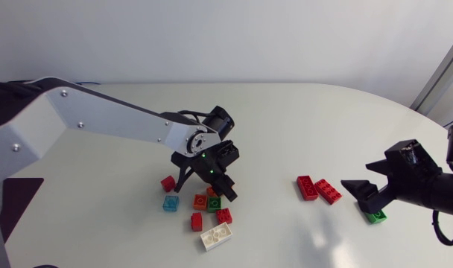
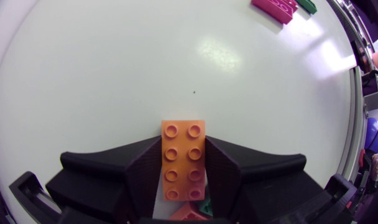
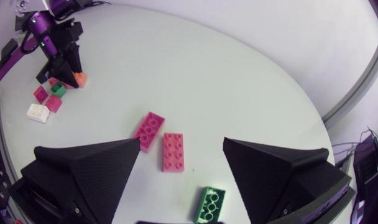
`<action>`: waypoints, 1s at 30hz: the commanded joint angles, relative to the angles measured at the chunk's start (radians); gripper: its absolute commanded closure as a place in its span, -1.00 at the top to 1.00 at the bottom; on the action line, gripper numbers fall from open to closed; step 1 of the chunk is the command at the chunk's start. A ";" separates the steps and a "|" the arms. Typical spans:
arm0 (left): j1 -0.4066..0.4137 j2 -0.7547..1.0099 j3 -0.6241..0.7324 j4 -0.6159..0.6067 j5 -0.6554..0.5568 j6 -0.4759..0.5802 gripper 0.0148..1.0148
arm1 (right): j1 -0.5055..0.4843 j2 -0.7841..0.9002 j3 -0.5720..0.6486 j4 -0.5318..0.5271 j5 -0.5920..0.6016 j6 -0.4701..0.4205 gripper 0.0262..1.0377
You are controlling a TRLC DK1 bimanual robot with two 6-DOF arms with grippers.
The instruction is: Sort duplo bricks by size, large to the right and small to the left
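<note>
A white brick [image 1: 216, 236] lies nearest, fronting the left cluster (small red, green and blue pieces crowd it). Among them the left gripper [image 2: 183, 163] pinches an orange brick [image 2: 183, 140]. At right, the right gripper [image 3: 182, 144] is spread above a green brick [image 3: 210, 203], with two red bricks [image 1: 317, 189] just left of it.

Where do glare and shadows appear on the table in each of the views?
Left wrist view: a bright glare patch on the table, ahead of the orange brick. Head view: only a faint bright spot to the right of the white brick, whose shadow is soft. Right wrist view: no clear glare; the two red bricks cast weak shadows.
</note>
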 commanded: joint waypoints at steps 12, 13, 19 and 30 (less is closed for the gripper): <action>0.100 -0.162 0.093 -0.064 0.526 -0.040 -0.99 | 0.082 0.127 0.134 -0.219 -0.475 0.061 0.91; 0.114 -0.170 0.093 -0.048 0.600 -0.060 -0.99 | 0.080 0.135 0.143 -0.234 -0.514 0.061 0.91; 0.172 -0.187 0.073 0.169 0.795 -0.259 -0.99 | 0.083 0.239 0.201 -0.259 -0.666 0.066 0.91; 0.139 -0.161 0.037 0.673 0.957 -0.725 -0.99 | 0.166 0.403 0.323 -0.249 -0.808 0.121 0.91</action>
